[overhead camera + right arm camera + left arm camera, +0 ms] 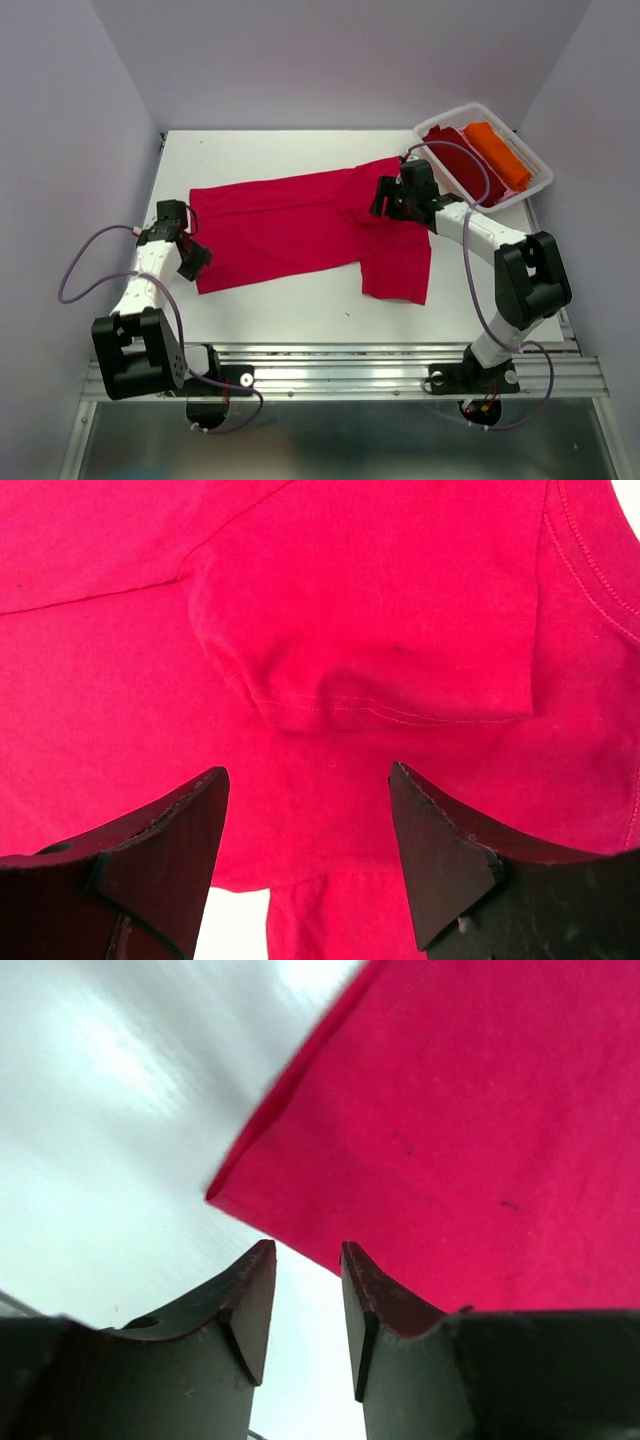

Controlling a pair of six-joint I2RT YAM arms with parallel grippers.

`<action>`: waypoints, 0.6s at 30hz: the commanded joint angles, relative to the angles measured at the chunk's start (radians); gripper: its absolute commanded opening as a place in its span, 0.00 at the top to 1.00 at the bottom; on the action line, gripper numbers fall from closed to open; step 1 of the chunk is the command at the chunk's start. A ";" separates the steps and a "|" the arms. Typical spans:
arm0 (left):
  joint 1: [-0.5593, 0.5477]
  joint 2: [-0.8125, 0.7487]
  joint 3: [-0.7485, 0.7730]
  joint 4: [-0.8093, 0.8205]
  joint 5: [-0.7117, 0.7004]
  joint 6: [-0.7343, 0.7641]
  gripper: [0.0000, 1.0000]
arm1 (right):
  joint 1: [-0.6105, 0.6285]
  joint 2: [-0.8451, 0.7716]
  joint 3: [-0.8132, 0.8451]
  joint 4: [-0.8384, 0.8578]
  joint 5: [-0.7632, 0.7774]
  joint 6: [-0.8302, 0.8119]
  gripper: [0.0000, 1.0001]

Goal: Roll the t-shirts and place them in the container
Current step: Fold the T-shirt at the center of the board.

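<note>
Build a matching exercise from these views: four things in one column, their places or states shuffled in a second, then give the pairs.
Column one
1. crimson t-shirt
2. orange t-shirt
3. left gripper
4. right gripper

Column two
A. open, above a sleeve
B. lying in the white basket
C. spread out on the table
D. open, just short of a corner of the cloth

Pairs: 1-C, 2-B, 3-D, 4-A
</note>
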 commanded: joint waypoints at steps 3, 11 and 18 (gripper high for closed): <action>0.052 -0.113 -0.009 -0.082 -0.140 -0.137 0.52 | 0.000 -0.050 0.006 0.017 -0.003 -0.005 0.28; 0.050 -0.085 -0.108 0.022 -0.114 -0.110 0.37 | 0.000 -0.044 0.020 0.017 -0.015 -0.006 0.28; 0.049 -0.033 -0.124 0.034 -0.028 -0.109 0.36 | 0.000 -0.050 0.012 0.011 -0.024 -0.008 0.28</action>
